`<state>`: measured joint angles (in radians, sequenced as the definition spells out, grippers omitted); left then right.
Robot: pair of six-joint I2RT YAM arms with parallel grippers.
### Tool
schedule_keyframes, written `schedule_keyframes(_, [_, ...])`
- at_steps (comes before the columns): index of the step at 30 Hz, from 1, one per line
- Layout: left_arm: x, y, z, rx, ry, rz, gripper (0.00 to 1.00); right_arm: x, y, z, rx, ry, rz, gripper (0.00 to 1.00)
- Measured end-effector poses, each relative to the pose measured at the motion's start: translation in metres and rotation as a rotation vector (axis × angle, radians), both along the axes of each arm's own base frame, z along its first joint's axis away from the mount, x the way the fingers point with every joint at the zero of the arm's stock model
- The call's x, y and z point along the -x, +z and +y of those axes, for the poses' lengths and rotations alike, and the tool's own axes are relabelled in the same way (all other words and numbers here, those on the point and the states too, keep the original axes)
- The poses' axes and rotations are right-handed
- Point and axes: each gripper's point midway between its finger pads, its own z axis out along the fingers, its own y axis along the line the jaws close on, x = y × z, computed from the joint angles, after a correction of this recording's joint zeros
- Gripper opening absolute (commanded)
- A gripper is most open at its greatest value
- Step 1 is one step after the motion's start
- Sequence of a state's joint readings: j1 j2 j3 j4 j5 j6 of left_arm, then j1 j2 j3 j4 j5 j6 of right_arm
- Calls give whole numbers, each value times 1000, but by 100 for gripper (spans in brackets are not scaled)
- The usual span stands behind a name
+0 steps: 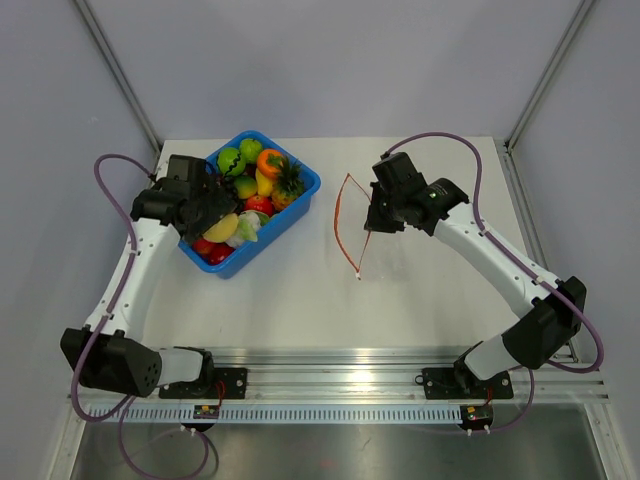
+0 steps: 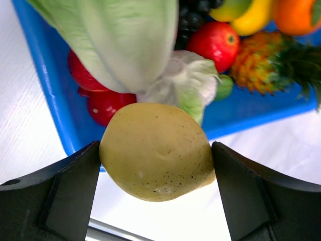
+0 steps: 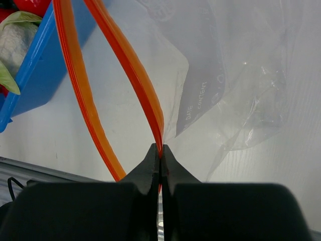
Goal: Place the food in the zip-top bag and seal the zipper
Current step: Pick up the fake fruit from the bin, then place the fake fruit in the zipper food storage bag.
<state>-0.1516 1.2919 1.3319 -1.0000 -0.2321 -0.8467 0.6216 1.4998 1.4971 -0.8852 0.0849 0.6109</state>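
Observation:
My left gripper (image 1: pixel 222 226) is shut on a yellow speckled toy fruit (image 2: pixel 156 151), held above the near side of the blue bin (image 1: pixel 305 186). More food fills the bin: lettuce (image 2: pixel 125 40), red pieces (image 2: pixel 216 42), a pineapple (image 2: pixel 261 68). My right gripper (image 1: pixel 372 222) is shut on the upper red-orange zipper strip (image 3: pixel 135 68) of the clear zip-top bag (image 3: pixel 235 75), holding its mouth open toward the bin. The lower strip (image 3: pixel 83 100) bows away to the left. A small white slider tab (image 1: pixel 358 275) sits at the strip's near end.
The bin (image 2: pixel 45 95) stands at the table's back left. Aluminium rails (image 1: pixel 340 385) run along the near edge. Grey walls and frame posts (image 1: pixel 545 70) bound the back.

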Motion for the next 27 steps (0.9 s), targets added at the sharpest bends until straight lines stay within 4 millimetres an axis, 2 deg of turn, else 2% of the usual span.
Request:
schedule_keyframes(2, [-2,11,-10,6,-44,-26,50,-1,0,1,-6,-1,-1,0])
schedule_keyframes(7, [-5,44,-52,23,-200,-109,49,-4,-5,11,-24,9,13,0])
schedule_keyframes(11, [-1,77,-95,67,-338,-191,48,-6,-16,29,-32,39,44,0])
schedule_keyframes(14, [3,90,-123,114,-423,-222,48,-6,-20,40,-45,57,58,0])
schedule_keyframes(18, [10,94,-161,204,-527,-231,48,-6,-13,47,-72,69,59,0])
schedule_keyframes(20, [12,93,-174,231,-555,-233,47,-7,-7,50,-87,71,50,0])
schedule_keyframes(27, [7,69,-215,329,-594,-182,47,-5,1,58,-117,78,43,0])
